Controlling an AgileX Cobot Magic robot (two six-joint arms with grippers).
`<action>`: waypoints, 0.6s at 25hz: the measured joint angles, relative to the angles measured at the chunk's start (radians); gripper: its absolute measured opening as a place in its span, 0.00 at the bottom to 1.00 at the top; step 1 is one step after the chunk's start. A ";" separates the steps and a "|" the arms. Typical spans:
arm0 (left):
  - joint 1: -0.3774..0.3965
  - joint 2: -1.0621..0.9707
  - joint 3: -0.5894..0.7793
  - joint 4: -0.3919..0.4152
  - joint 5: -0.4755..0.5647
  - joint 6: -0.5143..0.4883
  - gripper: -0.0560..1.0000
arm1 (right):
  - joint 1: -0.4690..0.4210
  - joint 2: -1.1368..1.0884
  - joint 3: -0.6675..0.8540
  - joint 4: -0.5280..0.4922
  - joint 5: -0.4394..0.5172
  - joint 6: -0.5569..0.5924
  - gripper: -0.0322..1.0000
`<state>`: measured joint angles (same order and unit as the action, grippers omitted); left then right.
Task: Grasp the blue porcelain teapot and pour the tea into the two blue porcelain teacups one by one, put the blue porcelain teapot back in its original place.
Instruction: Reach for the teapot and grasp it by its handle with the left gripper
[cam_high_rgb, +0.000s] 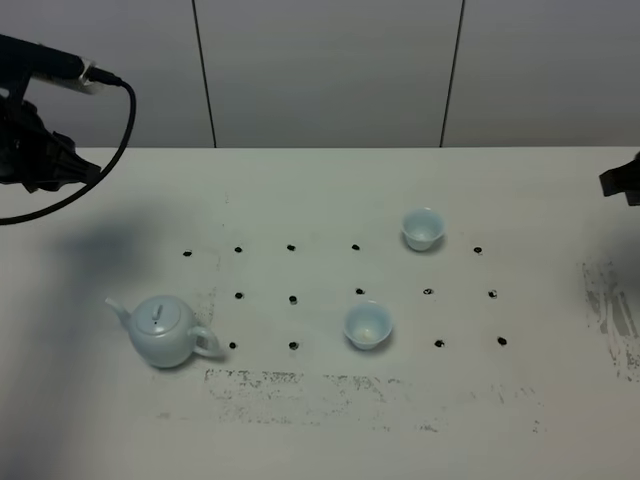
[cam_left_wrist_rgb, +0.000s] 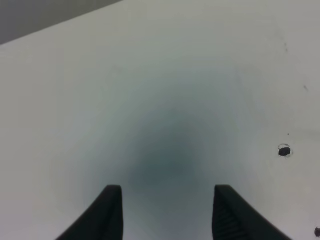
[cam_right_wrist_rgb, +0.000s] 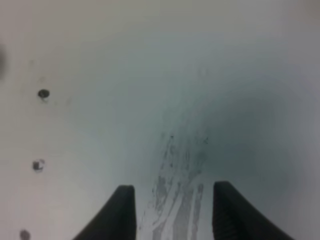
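Teapot (cam_high_rgb: 162, 330) lower left, handle (cam_high_rgb: 207, 341) toward centre cup (cam_high_rgb: 367, 325) and upper-right cup (cam_high_rgb: 422, 228): likely a job for left pincer (cam_left_wrist_rgb: 167, 192). It and right pincer (cam_right_wrist_rgb: 172, 190) both spread, empty.

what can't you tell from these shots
- Tea in the teapot: exterior high, the closed lid hides it.
- Right arm: exterior high, cut off by the right edge.
- Left arm: exterior high, partly cut off by the left edge.
- Teapot and teacups: outside both wrist views.

The teapot (cam_high_rgb: 162, 332) is pale glossy blue, the cups (cam_high_rgb: 367, 326) match; the white table (cam_high_rgb: 320, 190) carries black dots (cam_high_rgb: 292, 299) and grey scuffs (cam_high_rgb: 300, 385).
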<state>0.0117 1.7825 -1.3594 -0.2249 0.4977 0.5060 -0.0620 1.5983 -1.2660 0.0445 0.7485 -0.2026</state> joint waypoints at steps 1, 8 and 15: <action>-0.005 -0.014 0.008 -0.008 0.000 0.013 0.42 | 0.000 -0.051 0.042 0.000 -0.015 0.014 0.37; -0.183 -0.056 0.015 -0.005 0.030 0.174 0.42 | 0.000 -0.370 0.276 0.000 -0.038 0.073 0.37; -0.364 -0.055 0.015 0.136 0.137 0.276 0.42 | 0.000 -0.671 0.435 0.000 0.056 0.086 0.37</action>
<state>-0.3518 1.7274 -1.3446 -0.0893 0.6347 0.7817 -0.0620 0.9275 -0.8311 0.0445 0.8041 -0.1168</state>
